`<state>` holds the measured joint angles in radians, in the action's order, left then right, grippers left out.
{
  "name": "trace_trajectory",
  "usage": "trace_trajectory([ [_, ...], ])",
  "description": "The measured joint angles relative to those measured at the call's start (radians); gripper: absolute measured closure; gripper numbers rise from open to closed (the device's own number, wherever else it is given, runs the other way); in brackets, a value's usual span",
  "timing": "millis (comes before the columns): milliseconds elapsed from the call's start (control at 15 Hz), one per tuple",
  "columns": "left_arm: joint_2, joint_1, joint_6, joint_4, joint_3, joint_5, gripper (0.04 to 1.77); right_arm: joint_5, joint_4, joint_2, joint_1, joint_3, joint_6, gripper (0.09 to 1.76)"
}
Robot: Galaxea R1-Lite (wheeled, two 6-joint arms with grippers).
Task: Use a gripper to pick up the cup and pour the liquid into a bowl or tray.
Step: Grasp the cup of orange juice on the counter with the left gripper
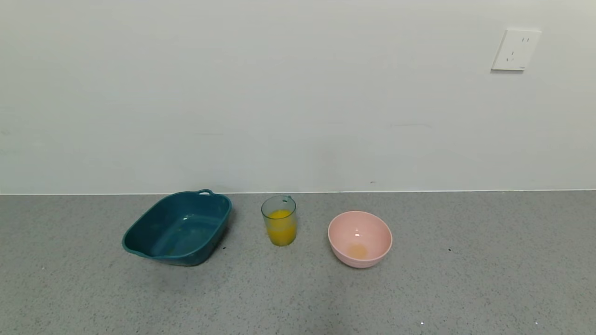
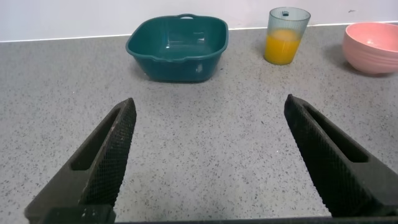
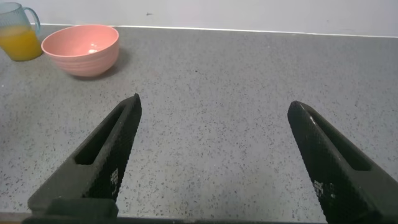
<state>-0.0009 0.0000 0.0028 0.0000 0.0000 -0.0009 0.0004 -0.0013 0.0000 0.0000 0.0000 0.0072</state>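
The translucent cup [image 1: 279, 220] stands upright on the grey counter, about half full of orange-yellow liquid [image 1: 281, 229]. The dark teal basin [image 1: 179, 228] sits to its left and looks empty. In the left wrist view the basin [image 2: 179, 48] and the cup [image 2: 286, 34] lie far ahead of my left gripper [image 2: 208, 106], which is open and empty over bare counter. My right gripper [image 3: 214, 102] is open and empty too, with the cup [image 3: 17, 37] far off. Neither gripper shows in the head view.
A round pink bowl [image 1: 360, 238] with a little orange residue stands right of the cup; it also shows in the right wrist view [image 3: 81, 48]. A white wall rises just behind the objects, with a socket [image 1: 516, 49] high on the right.
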Motion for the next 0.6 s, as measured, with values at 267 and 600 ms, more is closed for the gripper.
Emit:
trace_trajectory([
  [267,0.0,0.0,-0.002,0.0,0.0,0.0,0.09,0.0,0.0,0.0,0.0,0.0,0.0,0.14],
  [600,0.0,0.0,0.001,0.004,-0.02,-0.003,0.09,0.0,0.0,0.0,0.0,0.0,0.0,0.14],
])
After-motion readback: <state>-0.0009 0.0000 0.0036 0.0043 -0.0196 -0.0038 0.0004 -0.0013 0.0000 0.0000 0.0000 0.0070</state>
